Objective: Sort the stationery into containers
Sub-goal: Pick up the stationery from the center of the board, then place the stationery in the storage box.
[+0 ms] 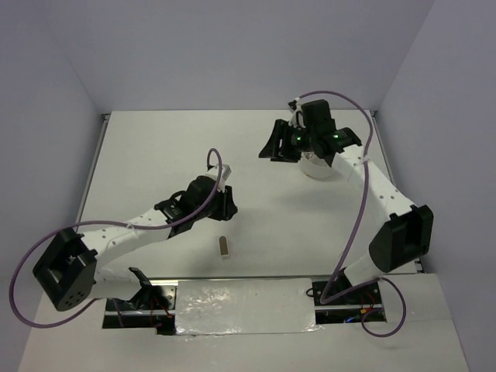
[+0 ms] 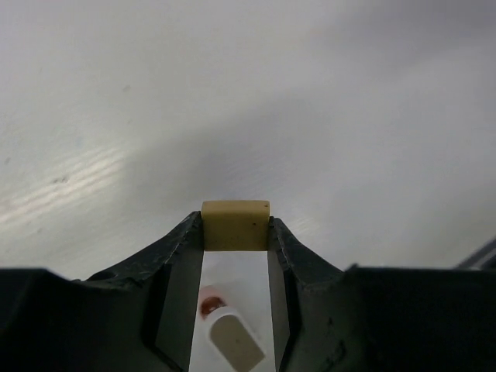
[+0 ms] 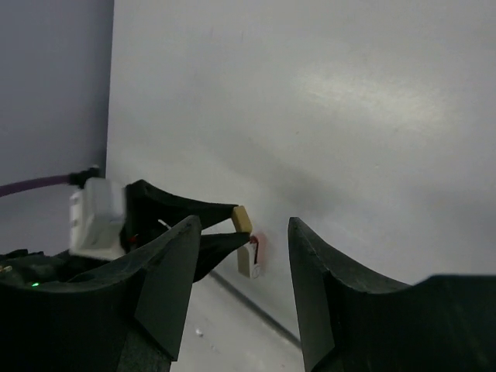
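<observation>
— At mid-table, your left claw (image 1: 223, 203) is pinched shut on the block (image 2: 235, 225). It sits square between the two tips and, as far as I can judge, lifted off the table (image 1: 155, 155).

— Agreed. So you are in the carry step: the pick is made, the drop is not. The dish (image 1: 316, 172) sits toward the far right, well apart from the block, and your right arm hangs over most of it.

— Your next move has to reckon with that. Your right claw (image 1: 280, 149) has its jaws apart with nothing between them, just left of the dish, on the line you would likely take.

— You cannot see the dividers in any view, so you cannot tell which compartment to aim for. I would move the right arm aside first, then bring the block over the rim before you let the tips part.

— Mind the grip too. You hold the block at the very tips, so a quick swing could twist it loose.

— And a white piece (image 1: 224, 247) with a red end lies on the table on the near side of the left claw. You have that to fetch afterwards; leave high so you do not knock it.
</observation>
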Available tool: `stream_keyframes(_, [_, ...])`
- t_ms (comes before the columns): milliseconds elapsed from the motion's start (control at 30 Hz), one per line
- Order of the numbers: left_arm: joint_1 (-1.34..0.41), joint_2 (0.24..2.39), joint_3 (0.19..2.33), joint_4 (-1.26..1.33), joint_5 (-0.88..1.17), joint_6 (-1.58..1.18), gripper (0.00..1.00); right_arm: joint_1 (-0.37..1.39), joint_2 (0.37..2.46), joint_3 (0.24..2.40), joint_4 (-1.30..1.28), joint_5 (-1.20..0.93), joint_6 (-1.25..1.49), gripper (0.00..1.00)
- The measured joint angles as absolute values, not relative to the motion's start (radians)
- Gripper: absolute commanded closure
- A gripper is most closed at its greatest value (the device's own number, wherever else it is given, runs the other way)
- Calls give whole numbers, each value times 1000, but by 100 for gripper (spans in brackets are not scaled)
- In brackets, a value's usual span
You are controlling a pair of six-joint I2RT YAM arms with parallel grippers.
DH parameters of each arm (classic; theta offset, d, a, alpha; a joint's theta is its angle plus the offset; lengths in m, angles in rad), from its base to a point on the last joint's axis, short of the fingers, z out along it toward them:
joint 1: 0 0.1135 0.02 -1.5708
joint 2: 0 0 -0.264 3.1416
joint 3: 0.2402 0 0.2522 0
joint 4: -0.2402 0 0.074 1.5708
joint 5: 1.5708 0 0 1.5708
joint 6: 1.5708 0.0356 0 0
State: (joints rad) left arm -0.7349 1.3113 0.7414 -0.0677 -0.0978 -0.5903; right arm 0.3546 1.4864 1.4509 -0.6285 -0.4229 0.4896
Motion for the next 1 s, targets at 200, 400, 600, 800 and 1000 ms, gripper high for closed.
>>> stream_keyframes(200, [-786,1221,731,96,-14,-465,100,475,1666,1475,-678,-553,527,43])
stream_keyframes(400, [-800,1214,731,112,2,-359,100,561,1701,1477,-727,-659,515,43])
stream_keyframes(600, [-800,1208,733,110,2,-297,100,564,1696,1477,-785,-679,463,45])
stream_keyframes(800, [-800,1186,738,105,6,-265,100,579,1696,1471,-832,-678,420,45])
stream_keyframes(1000, [-801,1177,743,106,31,-264,100,586,1696,1463,-829,-678,421,47])
